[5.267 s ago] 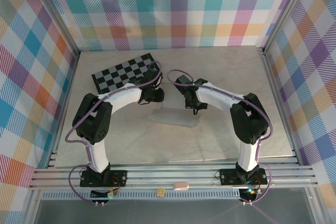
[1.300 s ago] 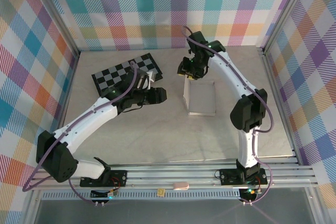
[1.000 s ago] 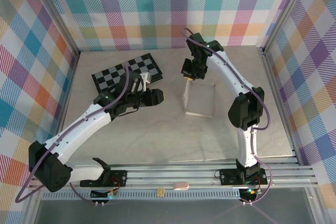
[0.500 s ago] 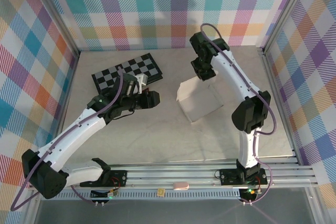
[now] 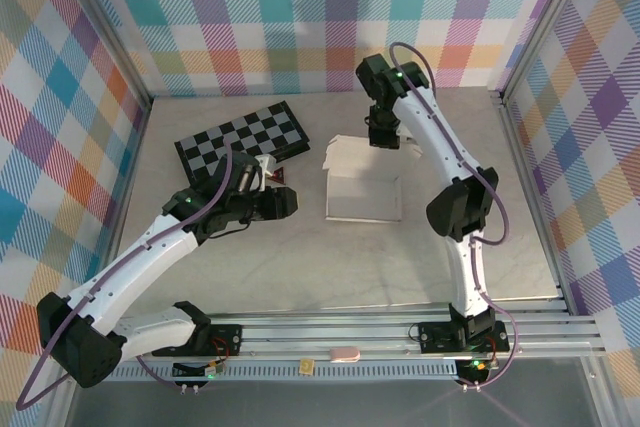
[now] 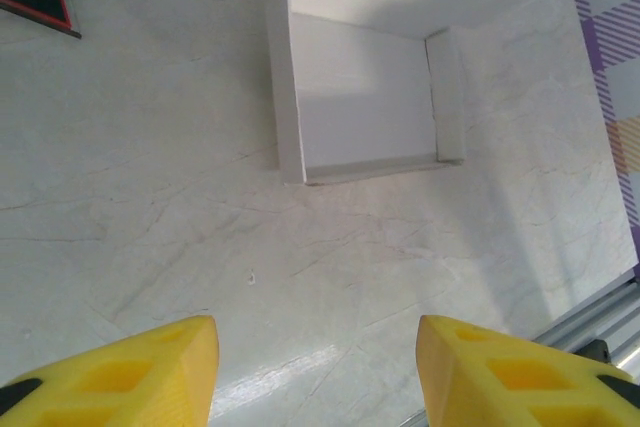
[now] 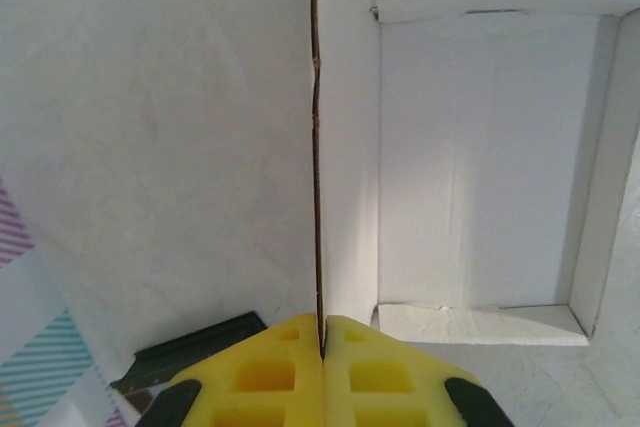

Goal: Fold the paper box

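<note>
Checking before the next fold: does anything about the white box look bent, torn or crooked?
Nothing looks torn. The paper box sits flat on the table, its lid standing open with the edge pinched in the right gripper. One short inner flap looks slightly crumpled.

Top external: high, behind the arm bases at 6 o'clock, looking down and forward. Whole table (image 5: 300, 257) in frame, paper box (image 5: 365, 192) just off centre toward 3.
Left wrist: mid height, facing down, left gripper (image 6: 315, 372) at 6, box at 12.
Right wrist: very close, right gripper (image 7: 322, 337) at 6, box interior at 3.
All three share the box. The dark corner (image 7: 190, 352) at 7 in right wrist is probably the checkered board (image 5: 240, 135).
</note>
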